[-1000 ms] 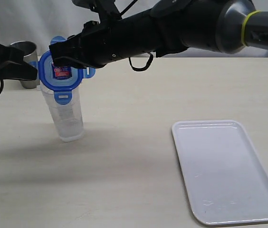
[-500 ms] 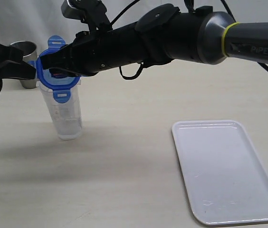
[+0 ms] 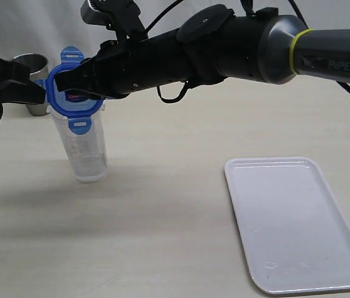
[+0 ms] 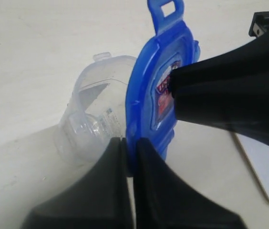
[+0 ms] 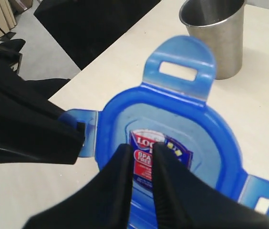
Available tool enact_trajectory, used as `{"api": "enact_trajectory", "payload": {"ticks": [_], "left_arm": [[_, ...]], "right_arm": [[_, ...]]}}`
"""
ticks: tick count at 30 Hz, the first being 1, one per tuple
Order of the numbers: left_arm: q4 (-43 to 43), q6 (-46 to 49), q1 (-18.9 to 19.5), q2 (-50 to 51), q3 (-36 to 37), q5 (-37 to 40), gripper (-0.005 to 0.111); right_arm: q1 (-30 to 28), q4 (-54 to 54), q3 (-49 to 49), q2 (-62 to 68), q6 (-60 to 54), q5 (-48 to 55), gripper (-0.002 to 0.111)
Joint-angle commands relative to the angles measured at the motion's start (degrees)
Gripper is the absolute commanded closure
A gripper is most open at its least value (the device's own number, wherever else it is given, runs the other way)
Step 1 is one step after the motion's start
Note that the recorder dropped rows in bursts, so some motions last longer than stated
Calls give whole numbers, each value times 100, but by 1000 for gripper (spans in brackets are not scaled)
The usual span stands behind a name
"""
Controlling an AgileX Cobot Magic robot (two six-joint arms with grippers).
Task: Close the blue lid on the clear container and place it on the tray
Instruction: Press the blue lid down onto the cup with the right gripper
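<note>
— Change since a second ago?
— Yes. Back then the blue lid (image 3: 76,113) faced the outside camera almost flat-on, with its sticker plain to see. Now it leans back, tilted at the mouth of the clear container (image 3: 87,152), and the right arm has swung lower and further to the left. Over the last half second, next to nothing has moved.
— What are the things like?
— The lid is glossy blue plastic, a rounded square with slotted tabs sticking out. A red and blue sticker (image 5: 172,153) sits on its face. The container is tall, narrow, see-through plastic and stands upright on the pale table (image 3: 162,211). The white tray (image 3: 299,230) is flat and smooth, with rounded corners and a low rim. It lies well apart from the container, to the right.
— And the grippers?
— The left gripper (image 4: 129,142) pinches the lid's edge between its black fingers. The right gripper (image 5: 141,150) has its fingers pressed nearly together, with the tips resting on the sticker.
— Anything in the way?
— A steel cup (image 3: 35,62) stands just behind the container, near the left gripper. The right arm hides most of the lid's face from the outside camera, so I cannot tell how much of the lid meets the rim.
</note>
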Motion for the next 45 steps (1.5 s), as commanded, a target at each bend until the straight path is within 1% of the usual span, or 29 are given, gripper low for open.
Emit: {"api": "enact_trajectory", "payload": {"ticks": [1,5,8,12,17,27,31,32,40,42,43,45], "left_arm": [[73,-2,5,-5,79,14,107],[86,-61,5,-5,79,42,107],[151,-293,5,5,79,11,106],[151,-319,5,5,79,-5,106],[151,-454,5,5,79,-47,106],[114,-574,5,5,79,-144,106],[114,-587,5,5,79,-195,92],[114,-587,5,5,79,-202,84],[152,-587,5,5,79,-250,65],[152,-587,5,16,79,-307,55],[152,-571,5,16,79,-335,47],[176,-571,5,16,79,-425,42]], "right_arm": [[8,-90,-27,10,10,-163,92],[8,-90,-27,10,10,-163,92],[8,-90,-27,10,0,-161,92],[8,-90,-27,10,0,-161,92],[8,-90,-27,10,12,-440,92],[8,-90,-27,92,22,-438,92],[8,-180,-27,175,81,-438,92],[8,-180,-27,175,81,-438,92],[8,-180,-27,175,119,-427,92],[8,-180,-27,175,119,-394,92],[8,-180,-27,175,119,-380,92],[8,-180,-27,175,135,-357,92]]}}
